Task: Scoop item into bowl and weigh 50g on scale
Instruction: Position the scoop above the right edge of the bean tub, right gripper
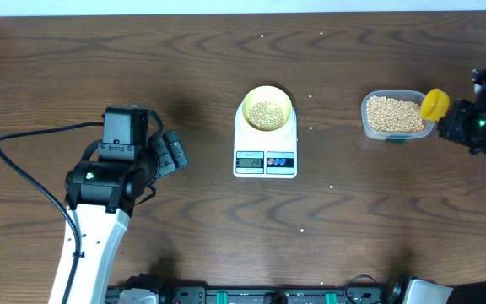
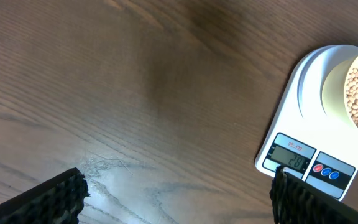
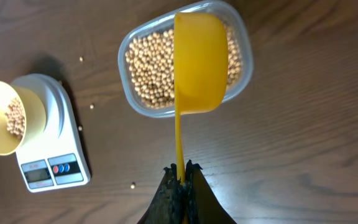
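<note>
Beans beneath scoop (inside container)

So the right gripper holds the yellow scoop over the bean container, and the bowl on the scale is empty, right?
Not empty: the overhead view shows the bowl on the scale holding beans. The right gripper does hold the yellow scoop over the container.

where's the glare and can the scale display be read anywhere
left wrist: pale sheen on the table near the bottom; the scale display shows clearest here, though a finger of the left gripper overlaps its lower corner. overhead and right wrist: display too small to read.
</note>
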